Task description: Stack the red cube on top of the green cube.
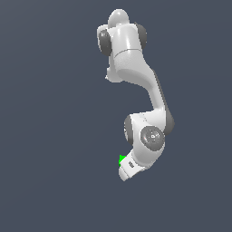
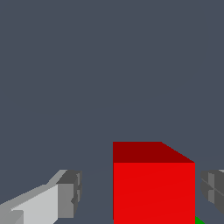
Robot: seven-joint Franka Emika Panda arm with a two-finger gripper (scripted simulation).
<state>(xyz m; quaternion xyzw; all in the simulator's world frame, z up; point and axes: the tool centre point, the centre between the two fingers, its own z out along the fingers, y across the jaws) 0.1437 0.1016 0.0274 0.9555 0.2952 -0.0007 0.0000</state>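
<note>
In the wrist view the red cube stands between my gripper's two grey fingertips. There is a clear gap between the cube and one fingertip and a narrow gap to the other, so the gripper is open. A sliver of the green cube shows at the red cube's lower corner; I cannot tell whether the red cube rests on it. In the exterior view the arm's white hand is low and hides the fingers and the red cube. Only a small edge of the green cube shows beside the hand.
The white arm reaches down from the top of the exterior view. Plain dark grey-blue ground lies all around.
</note>
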